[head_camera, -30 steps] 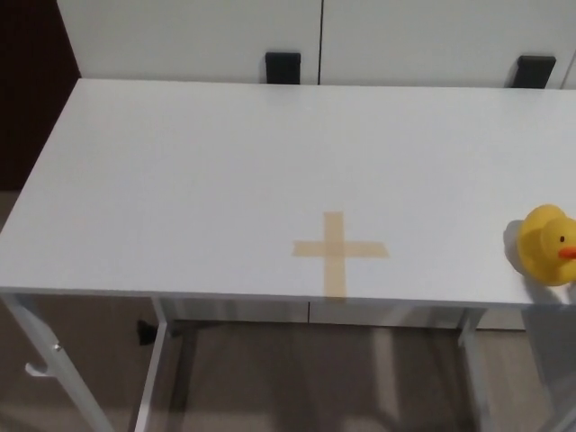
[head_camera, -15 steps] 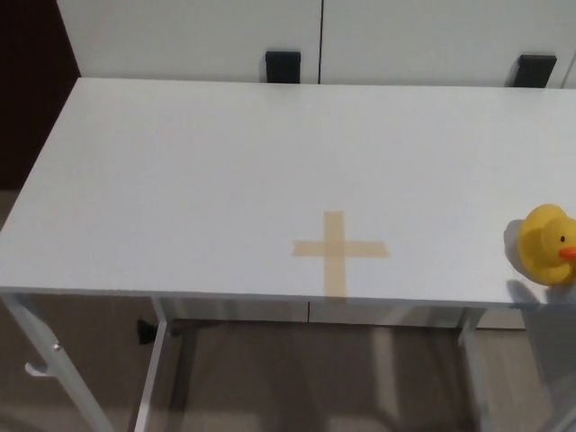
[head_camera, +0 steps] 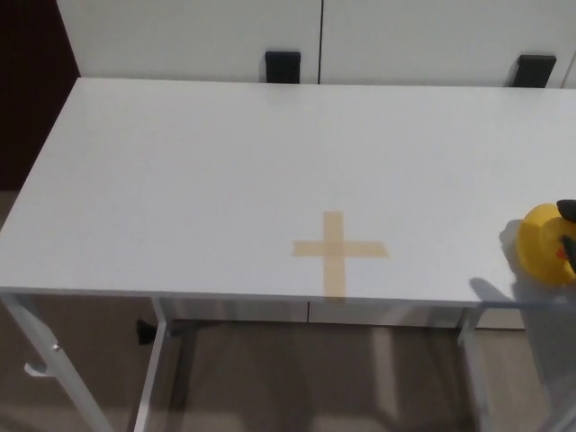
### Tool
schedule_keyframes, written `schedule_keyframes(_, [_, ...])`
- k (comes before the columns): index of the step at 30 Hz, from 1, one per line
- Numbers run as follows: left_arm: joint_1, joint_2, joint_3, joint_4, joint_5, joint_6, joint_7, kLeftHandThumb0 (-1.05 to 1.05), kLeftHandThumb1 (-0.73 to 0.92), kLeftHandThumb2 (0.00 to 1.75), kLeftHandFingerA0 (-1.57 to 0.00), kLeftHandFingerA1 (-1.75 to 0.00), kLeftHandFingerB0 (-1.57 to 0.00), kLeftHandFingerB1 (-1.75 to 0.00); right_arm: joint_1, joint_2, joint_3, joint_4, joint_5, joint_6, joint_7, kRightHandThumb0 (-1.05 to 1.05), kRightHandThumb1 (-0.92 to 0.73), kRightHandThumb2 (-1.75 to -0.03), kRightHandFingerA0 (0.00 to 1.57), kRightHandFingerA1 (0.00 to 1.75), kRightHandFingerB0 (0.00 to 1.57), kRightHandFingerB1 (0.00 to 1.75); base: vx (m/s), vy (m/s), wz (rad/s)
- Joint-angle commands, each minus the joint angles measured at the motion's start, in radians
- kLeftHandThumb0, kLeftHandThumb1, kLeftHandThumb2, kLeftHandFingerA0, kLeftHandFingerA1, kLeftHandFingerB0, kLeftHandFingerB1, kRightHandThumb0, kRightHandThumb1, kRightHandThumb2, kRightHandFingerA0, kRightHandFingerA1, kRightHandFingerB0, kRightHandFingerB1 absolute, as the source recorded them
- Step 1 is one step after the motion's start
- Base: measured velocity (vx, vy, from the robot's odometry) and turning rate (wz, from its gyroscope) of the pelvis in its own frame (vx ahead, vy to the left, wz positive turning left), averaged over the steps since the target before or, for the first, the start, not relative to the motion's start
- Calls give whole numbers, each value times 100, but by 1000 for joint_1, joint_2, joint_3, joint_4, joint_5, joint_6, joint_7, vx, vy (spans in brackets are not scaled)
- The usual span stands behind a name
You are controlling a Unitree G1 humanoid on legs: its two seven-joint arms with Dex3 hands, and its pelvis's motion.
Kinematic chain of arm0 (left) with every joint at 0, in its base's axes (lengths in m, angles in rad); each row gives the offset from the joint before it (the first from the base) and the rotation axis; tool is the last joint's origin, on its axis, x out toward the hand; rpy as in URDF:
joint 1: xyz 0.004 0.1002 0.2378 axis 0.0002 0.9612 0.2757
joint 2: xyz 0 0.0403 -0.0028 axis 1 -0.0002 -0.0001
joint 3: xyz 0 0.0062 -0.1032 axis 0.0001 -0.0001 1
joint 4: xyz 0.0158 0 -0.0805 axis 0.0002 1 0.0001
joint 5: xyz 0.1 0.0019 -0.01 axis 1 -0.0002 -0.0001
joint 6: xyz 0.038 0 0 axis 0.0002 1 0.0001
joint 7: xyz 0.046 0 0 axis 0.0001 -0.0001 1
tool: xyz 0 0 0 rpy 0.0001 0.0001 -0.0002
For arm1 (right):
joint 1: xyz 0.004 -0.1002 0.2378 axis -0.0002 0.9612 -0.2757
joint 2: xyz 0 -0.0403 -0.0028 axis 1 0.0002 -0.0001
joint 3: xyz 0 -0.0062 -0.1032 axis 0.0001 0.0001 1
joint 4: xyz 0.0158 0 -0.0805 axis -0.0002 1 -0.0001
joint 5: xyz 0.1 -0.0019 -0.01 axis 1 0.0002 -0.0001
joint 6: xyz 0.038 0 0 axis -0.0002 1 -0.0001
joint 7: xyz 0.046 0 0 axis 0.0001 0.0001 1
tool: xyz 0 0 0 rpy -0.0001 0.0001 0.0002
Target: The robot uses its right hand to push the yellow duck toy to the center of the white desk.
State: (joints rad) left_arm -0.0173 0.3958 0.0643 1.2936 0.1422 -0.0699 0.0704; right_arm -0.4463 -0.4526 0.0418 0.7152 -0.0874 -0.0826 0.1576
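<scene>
Bench (head_camera: 180, 180), white, spans nearly the whole head view; its near edge runs along the bottom of the surface and its metal legs show beneath. No left hand is in view on the left side. Right of the middle, near the front edge, lies a cross of tan tape (head_camera: 339, 251), presumably the mark for the centre. Nothing stands on or beside it.

Far right, at the picture's edge and close to the bench's front right corner, sits the yellow duck (head_camera: 543, 243). It is well apart from the tape cross. The duck is a rounded, glossy toy, bright yellow, with a small orange patch of beak just visible at the frame border.

Change since half a second ago: a dark shape, the right hand (head_camera: 567, 214), now intrudes at the right edge, overlapping the duck's upper right side where the head and beak showed plainly before. A new soft shadow also falls on the bench just left of and below the duck. The duck itself sits in about the same place as before.

Only a sliver of the hand is visible, so how far its fingers are spread, and whether it touches the toy, cannot be told. It appears to hold nothing.

Judgement: the hand is arriving on the duck's outer side, suited to a leftward push; the push has barely begun, if at all.
</scene>
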Motion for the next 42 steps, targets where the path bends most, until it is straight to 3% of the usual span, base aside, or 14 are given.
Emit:
schedule_keyframes(1, [7, 8, -6, 2, 9, -57, 13, -14, 56, 84, -90, -91, -89, -96, 4, 16, 42, 33, -69, 8, -23, -85, -92, -77, 19, 44, 29, 37, 0, 0, 0])
schedule_keyframes(11, [15, 11, -18, 1, 12, -65, 10, -12, 56, 85, -92, -92, -89, -97, -35, 45, 66, 55, -75, 4, -31, -85, -92, -72, 24, 43, 32, 34, 0, 0, 0])
schedule_keyframes(12, [16, 11, -20, 1, 13, -64, 10, -9, 47, 105, -92, -94, -91, -96, -34, 54, 68, 42, -75, 8, -32, -85, -92, -76, 20, 45, 28, 37, 0, 0, 0])
schedule_keyframes(13, [18, 13, -25, 1, 17, -59, 11, -12, 56, 84, -95, -95, -91, -97, -29, 77, 73, 17, -73, 23, -38, -86, -92, -76, 19, 45, 28, 37, 0, 0, 0])
schedule_keyframes(18, [20, 11, -23, -2, 12, -62, 10, -9, 55, 86, -92, -93, -89, -98, -36, 111, 78, 6, -77, 43, -59, -85, -92, -75, 22, 47, 26, 36, 0, 0, 0])
schedule_keyframes(27, [20, -3, -19, -3, 3, -56, 12, -13, 56, 81, -94, -98, -90, -99, -45, 257, 65, -66, -54, 139, -112, -79, -92, -70, 18, 46, 23, 36, 0, 0, 0])
schedule_keyframes(31, [25, -4, -16, -4, 1, -61, 11, -13, 58, 81, -92, -93, -85, -96, -38, 275, 66, -76, -62, 146, -113, -79, -92, -70, 17, 47, 22, 36, 0, 0, 0])
schedule_keyframes(36, [30, -2, -28, -2, 16, -69, 14, -8, 54, 91, -92, -90, -92, -97, -33, 300, 78, -100, -78, 169, -123, -80, -92, -70, 18, 53, 21, 38, 0, 0, 0])
schedule_keyframes(42, [32, -1, -32, 1, 17, -71, 16, -9, 53, 89, -92, -92, -92, -98, -29, 312, 93, -110, -90, 175, -123, -80, -92, -70, 17, 53, 18, 38, 0, 0, 0])
